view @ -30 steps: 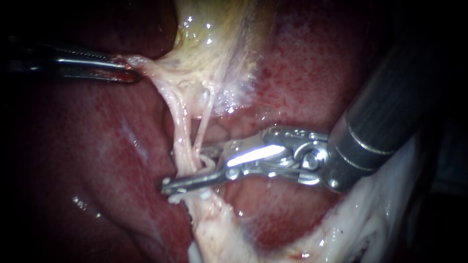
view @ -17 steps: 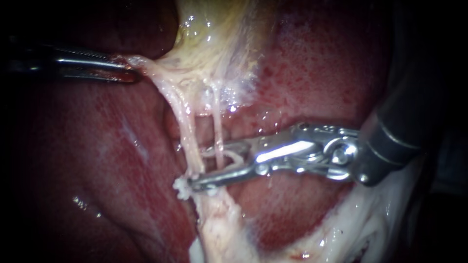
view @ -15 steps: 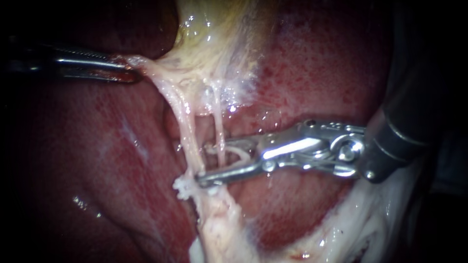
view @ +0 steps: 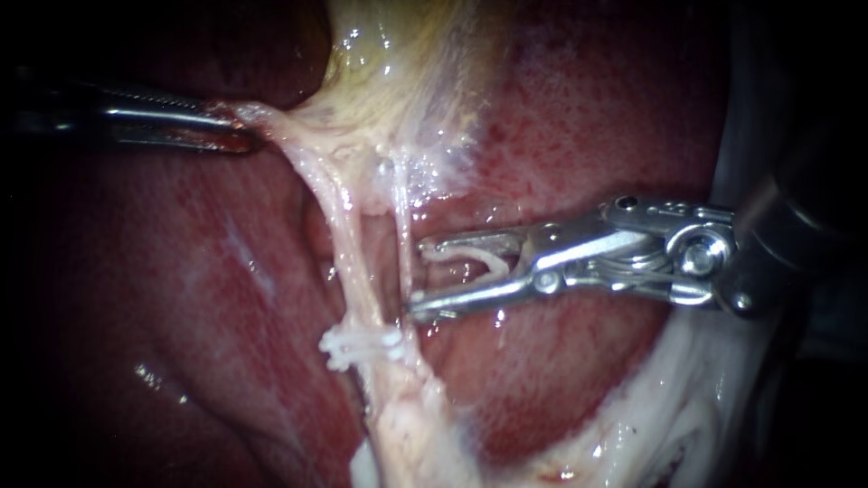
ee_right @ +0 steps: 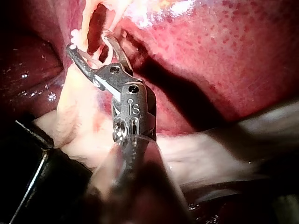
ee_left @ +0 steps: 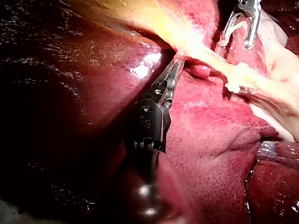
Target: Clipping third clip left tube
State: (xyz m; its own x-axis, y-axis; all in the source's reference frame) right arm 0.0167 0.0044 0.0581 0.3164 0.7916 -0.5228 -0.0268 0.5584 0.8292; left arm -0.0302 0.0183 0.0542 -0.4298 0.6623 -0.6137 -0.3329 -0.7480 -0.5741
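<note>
The left tube (view: 348, 258) is seen in the endoscope view, crossed low down by a white clip (view: 360, 343). The right instrument (view: 419, 277) is held near it, jaws spread. Pale tissue (ee_left: 201, 46) pinched by the left instrument (ee_left: 176, 63) is shown clearly in both the endoscope view and the left wrist view.

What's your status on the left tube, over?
Left instrument shut on tissue. Right instrument open, loaded clip between jaws. Left tube carries a set clip. Right tube stands between.
</note>
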